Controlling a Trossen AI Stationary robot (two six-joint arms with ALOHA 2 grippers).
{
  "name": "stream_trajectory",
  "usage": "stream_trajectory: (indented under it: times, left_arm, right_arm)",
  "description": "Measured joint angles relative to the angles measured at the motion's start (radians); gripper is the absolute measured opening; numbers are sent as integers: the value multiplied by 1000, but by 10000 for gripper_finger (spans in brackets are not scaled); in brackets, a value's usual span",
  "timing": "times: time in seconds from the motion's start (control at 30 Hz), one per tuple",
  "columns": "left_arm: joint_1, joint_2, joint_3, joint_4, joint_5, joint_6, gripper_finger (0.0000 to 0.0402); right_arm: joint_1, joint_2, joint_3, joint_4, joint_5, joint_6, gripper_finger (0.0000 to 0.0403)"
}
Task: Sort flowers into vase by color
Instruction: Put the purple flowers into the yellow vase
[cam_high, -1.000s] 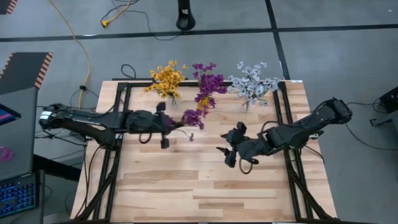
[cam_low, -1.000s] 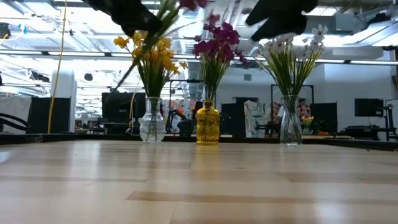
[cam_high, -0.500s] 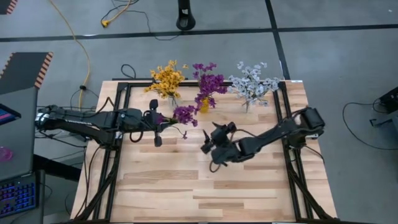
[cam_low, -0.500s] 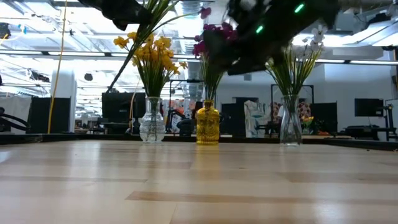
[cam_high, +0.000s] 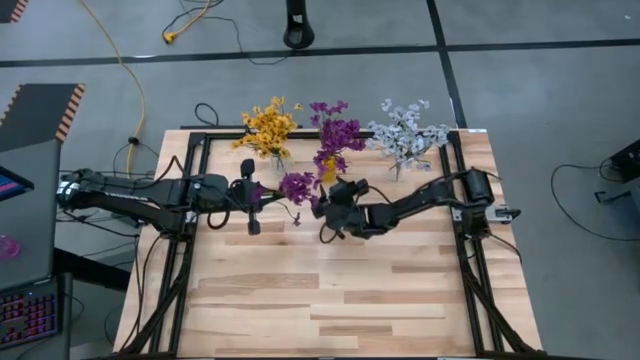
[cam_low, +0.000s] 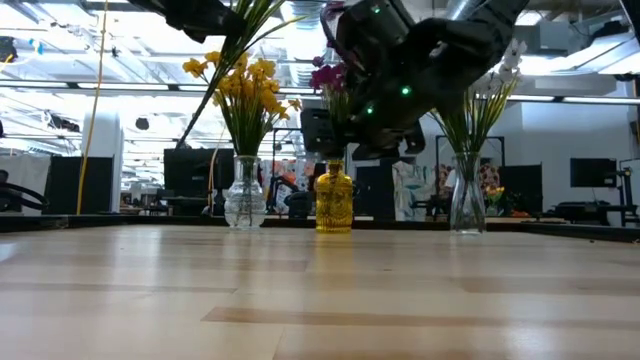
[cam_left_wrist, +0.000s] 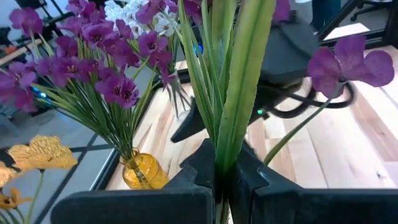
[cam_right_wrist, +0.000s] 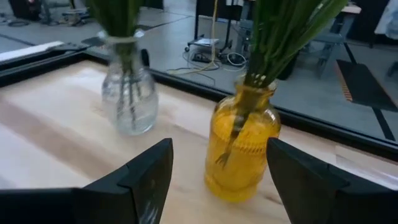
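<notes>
My left gripper (cam_high: 249, 196) is over the left half of the table (cam_high: 330, 300), jaws clamped on the green stems of a purple sprig (cam_high: 297, 186). In the left wrist view the stems (cam_left_wrist: 233, 93) rise straight up from between my closed fingers (cam_left_wrist: 186, 202), and one loose blossom (cam_left_wrist: 351, 62) leans off to the side on a thin stalk. The sprig is held above the boards, touching no vase.

Along the far edge stand three vases, left to right. The clear vase (cam_low: 243, 195) holds the yellow flowers (cam_high: 268, 126). The amber vase (cam_low: 333, 200) holds the purple flowers (cam_high: 335, 132). A second clear vase (cam_low: 466, 198) holds the pale flowers (cam_high: 405, 133).

My right gripper (cam_high: 326, 212) sits just right of the held sprig, near the table's middle, jaws wide apart and holding nothing. In the right wrist view the amber vase (cam_right_wrist: 241, 149) stands close ahead between my spread fingers (cam_right_wrist: 146, 180), the clear vase (cam_right_wrist: 129, 99) beside it. In the low view the right arm (cam_low: 420, 55) hangs in front of the purple bunch (cam_low: 330, 80) and hides much of it.

Obstructions: my right gripper lies close to the sprig's blossoms, between them and the pale flowers' vase. The black frame rails (cam_high: 195, 150) border the table.
</notes>
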Motion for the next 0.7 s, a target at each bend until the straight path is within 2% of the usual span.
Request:
stream_trajectory:
  times: [0.33,0.47,0.7]
  left_arm:
    - [0,-2,0,12,-52,64,0]
    - [0,-2,0,17,-52,74,0]
    - [0,-2,0,18,-53,74,0]
  right_arm:
    - [-84,0,0,43,-24,-1,286]
    - [-121,0,0,59,-84,0,286]
    - [-168,0,0,99,-127,2,286]
